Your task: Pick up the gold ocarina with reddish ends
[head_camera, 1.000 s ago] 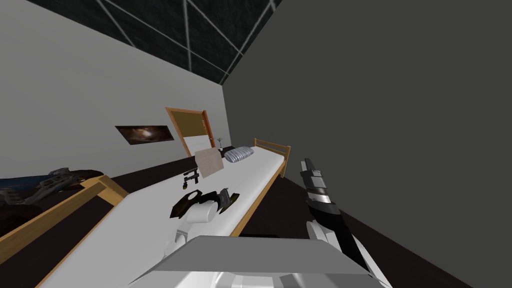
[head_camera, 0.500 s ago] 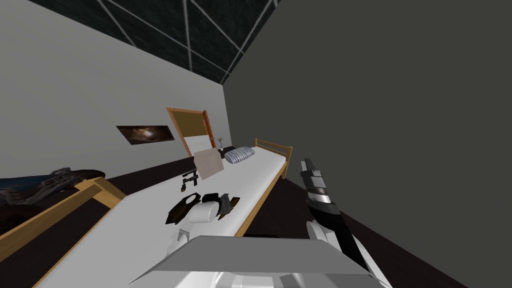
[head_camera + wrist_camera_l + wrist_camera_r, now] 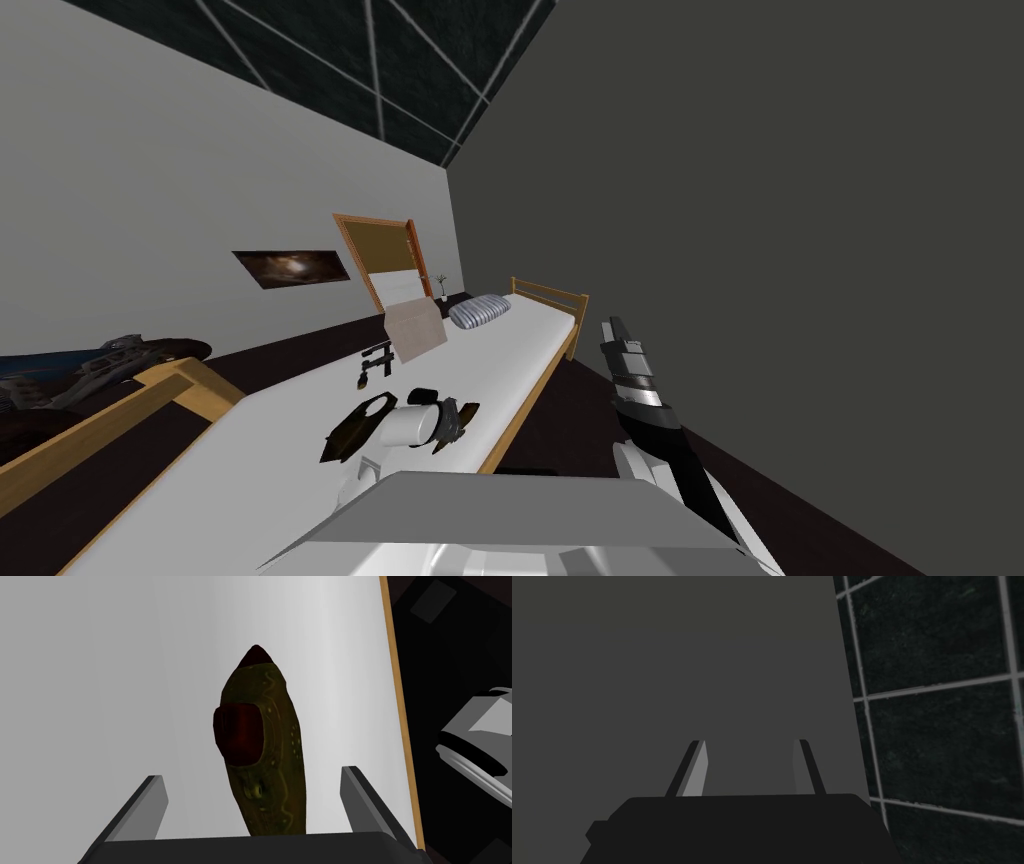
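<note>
Mattress (image 3: 300, 420): white, on a wooden-framed bed; it carries the task's object close to one long edge.
Left arm (image 3: 405, 430): reached out over the mattress, at 9 o'clock of the right arm.
Left gripper (image 3: 251, 773): fingers spread wide, one on each side of the gold ocarina (image 3: 270, 726) and touching neither flank. Judged a straddle set up so that closing would pinch across the narrow width.
Ocarina position: lying flat on the mattress between the open fingers, with its near end hidden under the gripper's dark body.
Long axis: runs 6 to 12 o'clock along the gripper's reach, roughly parallel to the side rail (image 3: 397, 726).
Pointing: the dark red pointed tip (image 3: 256, 656) lies at 12 o'clock, away from the gripper. A reddish mouthpiece (image 3: 239, 733) juts from the flank toward 9 o'clock.
Side rail: wooden, at 3 o'clock of the ocarina and apart from it.
Right gripper (image 3: 750, 742): fingers a narrow gap apart, holding nothing. The arm is raised beside the bed, judged parked clear of the work.
Risk: the rounded, tapering body may slide forward under a squeeze.
</note>
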Tool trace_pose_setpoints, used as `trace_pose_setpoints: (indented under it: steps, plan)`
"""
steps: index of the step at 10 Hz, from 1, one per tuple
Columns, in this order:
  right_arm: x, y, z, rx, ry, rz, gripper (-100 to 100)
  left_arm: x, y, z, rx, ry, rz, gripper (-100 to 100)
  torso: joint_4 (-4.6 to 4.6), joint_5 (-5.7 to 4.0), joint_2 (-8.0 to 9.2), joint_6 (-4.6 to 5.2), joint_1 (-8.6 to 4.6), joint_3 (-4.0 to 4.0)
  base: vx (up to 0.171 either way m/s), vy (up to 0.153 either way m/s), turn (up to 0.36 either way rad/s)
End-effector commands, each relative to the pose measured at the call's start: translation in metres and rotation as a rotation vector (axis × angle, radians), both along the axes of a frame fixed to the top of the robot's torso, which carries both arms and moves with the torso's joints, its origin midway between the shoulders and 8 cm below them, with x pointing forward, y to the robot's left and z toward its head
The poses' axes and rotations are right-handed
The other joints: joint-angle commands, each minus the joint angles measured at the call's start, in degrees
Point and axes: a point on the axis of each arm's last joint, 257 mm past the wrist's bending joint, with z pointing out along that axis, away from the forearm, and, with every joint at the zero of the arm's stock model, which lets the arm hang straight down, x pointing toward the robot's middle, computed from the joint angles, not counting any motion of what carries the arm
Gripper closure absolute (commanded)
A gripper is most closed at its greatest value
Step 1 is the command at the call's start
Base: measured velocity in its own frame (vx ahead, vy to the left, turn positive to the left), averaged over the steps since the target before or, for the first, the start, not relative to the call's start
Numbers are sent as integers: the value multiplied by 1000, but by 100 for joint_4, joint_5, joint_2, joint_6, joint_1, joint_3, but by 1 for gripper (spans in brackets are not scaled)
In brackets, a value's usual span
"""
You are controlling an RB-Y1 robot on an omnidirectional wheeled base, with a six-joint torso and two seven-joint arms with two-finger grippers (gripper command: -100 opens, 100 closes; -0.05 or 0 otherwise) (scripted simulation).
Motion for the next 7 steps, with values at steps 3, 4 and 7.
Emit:
trace_pose_setpoints:
  steps: [3, 4, 7]
  plan:
    - [0, 0, 0, 0, 0, 0, 0, -18, -1, -11, -7, 85, -3, -100, 0, 0, 0, 0, 3, 0, 41, 11, 13]
    - [0, 0, 0, 0, 0, 0, 0, -14, 0, -9, -6, 71, -2, -100, 0, 0, 0, 0, 2, 0, 19, 4, 2]
    - [0, 0, 0, 0, 0, 0, 0, -14, -1, -21, -6, 74, -2, -100, 3, 0, 13, 0, -3, 7, 8, -2, -2]
